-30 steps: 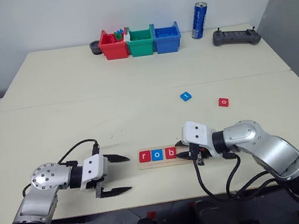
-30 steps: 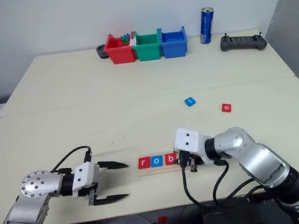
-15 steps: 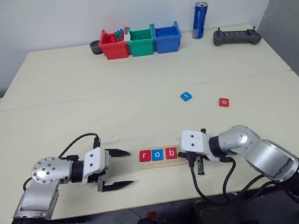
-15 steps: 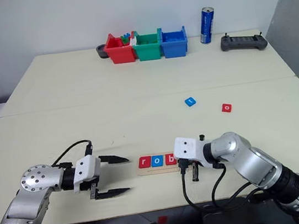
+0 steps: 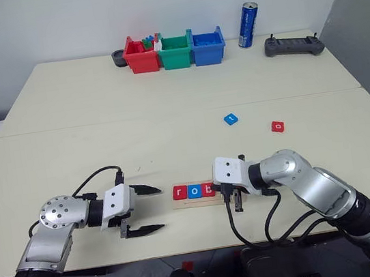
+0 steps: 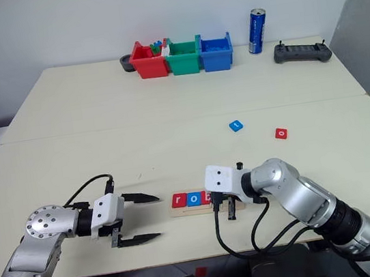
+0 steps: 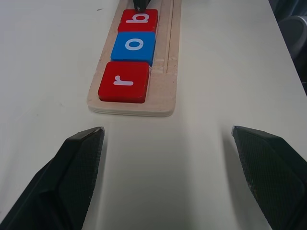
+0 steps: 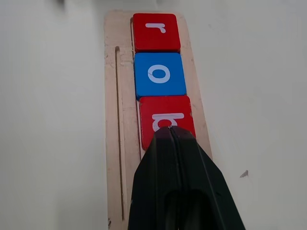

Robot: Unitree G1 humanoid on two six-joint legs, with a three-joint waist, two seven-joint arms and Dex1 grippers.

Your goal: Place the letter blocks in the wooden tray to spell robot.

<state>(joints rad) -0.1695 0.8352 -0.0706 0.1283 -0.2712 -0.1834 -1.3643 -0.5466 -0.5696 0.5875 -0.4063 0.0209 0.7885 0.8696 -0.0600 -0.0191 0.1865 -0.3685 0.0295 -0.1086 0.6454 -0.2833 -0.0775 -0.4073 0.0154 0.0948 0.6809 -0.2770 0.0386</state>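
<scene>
Head views, wooden tray: lies near the front edge of the counter, between the 2 arms.
Head views, letter blocks: red r, blue o and red b sit side by side in the tray; a blue block and a red block lie loose farther back on the right, well apart from the tray.
Head views, left gripper: hovers just left of the tray, fingers spread wide, holding nothing.
Head views, right gripper: at the tray's right end, fingers pressed together, nothing between them.
Head views, far edge: red bin, green bin, blue bin, can, controller.
Left wrist view: both fingers stop short of the tray's near end; r, o, b run away from them.
Right wrist view: the closed fingertips meet over the b block; whether they touch it I cannot tell.
</scene>
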